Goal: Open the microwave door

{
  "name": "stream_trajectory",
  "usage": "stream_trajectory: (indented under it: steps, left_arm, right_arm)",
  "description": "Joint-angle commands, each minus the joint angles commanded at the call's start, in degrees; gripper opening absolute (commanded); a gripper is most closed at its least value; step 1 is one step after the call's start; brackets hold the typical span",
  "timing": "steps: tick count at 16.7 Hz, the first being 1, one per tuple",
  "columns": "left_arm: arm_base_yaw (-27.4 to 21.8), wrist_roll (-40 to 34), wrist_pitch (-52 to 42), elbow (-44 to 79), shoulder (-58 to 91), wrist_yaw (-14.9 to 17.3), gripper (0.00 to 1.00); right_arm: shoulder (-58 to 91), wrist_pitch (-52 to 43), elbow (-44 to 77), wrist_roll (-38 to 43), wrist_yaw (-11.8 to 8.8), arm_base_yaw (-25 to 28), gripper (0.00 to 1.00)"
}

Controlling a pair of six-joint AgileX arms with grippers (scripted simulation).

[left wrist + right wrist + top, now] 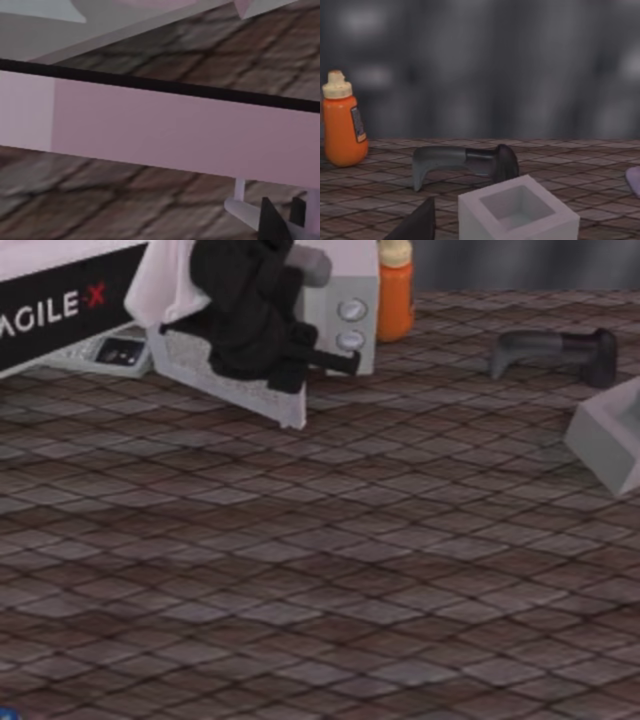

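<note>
Here, "AGILE-X" on left arm [60,310], left pincer [335,362] state unclear, by microwave door [235,390], ajar.

The surface [330,570] is covered throughout by a pattern of brown and grey diamond-shaped tiles separated by dark joint lines. The same tiling is seen in the left wrist view and the right wrist view. Behind the far edge of the surface, a dark grey backdrop [485,65] with faint vertical streaks is shown. The lighting is dim and even.
</note>
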Motion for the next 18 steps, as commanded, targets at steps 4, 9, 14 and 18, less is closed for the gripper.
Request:
stream_trajectory:
  steps: [4, 9, 14, 18]
  left_arm:
    - [0.0, 0.0, 0.0, 0.0, 0.0, 0.0, 0.0]
    - [0.0, 0.0, 0.0, 0.0, 0.0, 0.0, 0.0]
    - [-0.2, 0.5, 0.3, -0.8, -0.3, 0.8, 0.0]
    - [1.3, 5.0, 1.4, -4.4, -3.0, 3.0, 0.0]
  right_arm:
    - [0.0, 0.0, 0.0, 0.0, 0.0, 0.0, 1.0]
    - [0.0, 0.0, 0.0, 0.0, 0.0, 0.0, 1.0]
    - [0.0, 0.0, 0.0, 0.0, 0.0, 0.0, 1.0]
    - [0.0, 0.0, 0.0, 0.0, 0.0, 0.0, 1.0]
